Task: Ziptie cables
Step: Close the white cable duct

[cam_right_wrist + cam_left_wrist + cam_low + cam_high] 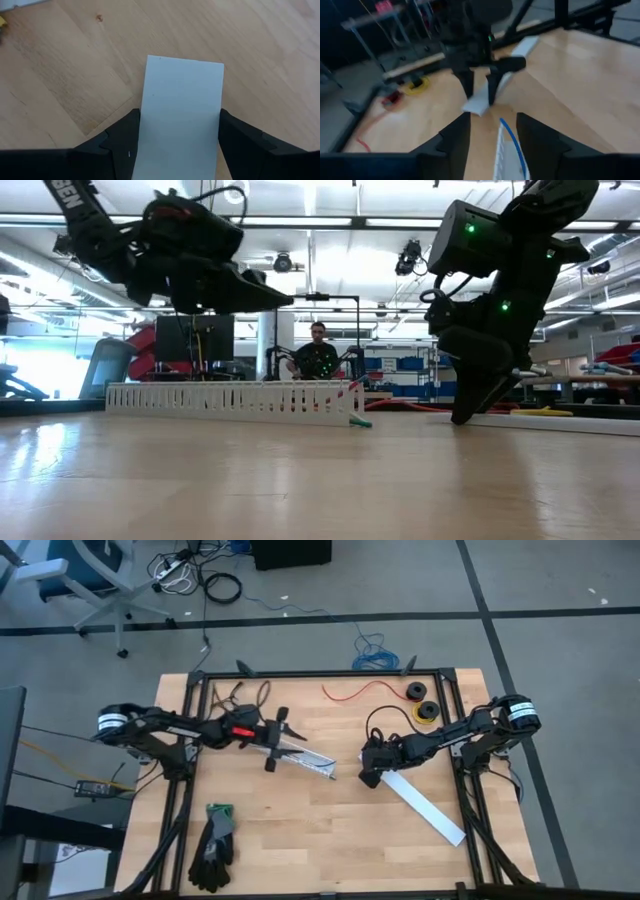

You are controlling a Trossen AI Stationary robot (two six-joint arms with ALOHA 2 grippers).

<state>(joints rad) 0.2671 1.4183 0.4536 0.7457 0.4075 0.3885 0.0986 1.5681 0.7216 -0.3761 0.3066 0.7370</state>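
So here both arms are out over the wooden table (300, 830). The right gripper (176, 135) is tipped down at the end of a flat white strip (182, 110) that lies diagonally on the right side of the table, and its two fingers sit on either side of the strip's width, right at its edges, so it looks clamped on that strip, or at least straddling it snugly. From the low camera the tips of that gripper are down at the table surface. The left gripper (492, 135) hangs a bit above the slotted white channel (300, 755) near the middle of the table, jaws apart with a clear gap and nothing between them. The cables (512, 142) are lying in that channel; the left wrist camera only shows a blue wire running along inside it, and at the channel's end in the low view a bit of green and red pokes out. Also on the table: a pair of dark gloves (213, 845) near the front left, a thin red wire (360, 692) at the back, and some wire spools (420, 705) beside it.
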